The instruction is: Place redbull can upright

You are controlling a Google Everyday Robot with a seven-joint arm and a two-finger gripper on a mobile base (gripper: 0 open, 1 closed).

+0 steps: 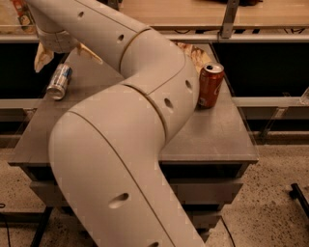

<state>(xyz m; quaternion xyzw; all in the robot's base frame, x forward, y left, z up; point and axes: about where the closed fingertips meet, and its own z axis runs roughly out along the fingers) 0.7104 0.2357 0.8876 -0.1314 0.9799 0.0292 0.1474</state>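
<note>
The redbull can [60, 81], slim, silver and blue, lies on its side near the far left edge of the grey table [212, 130], its top end pointing toward me. My gripper [65, 54] hangs just above and behind the can, at the top left of the camera view. It is open: one cream fingertip [41, 58] sits left of the can and the other points right, with nothing between them. The gripper is not touching the can.
An orange-red soda can [211, 85] stands upright at the table's far right. A crinkled snack bag [194, 54] lies behind it, partly hidden by my arm [145, 96], which covers the table's middle. A wooden shelf [183, 12] runs along the back.
</note>
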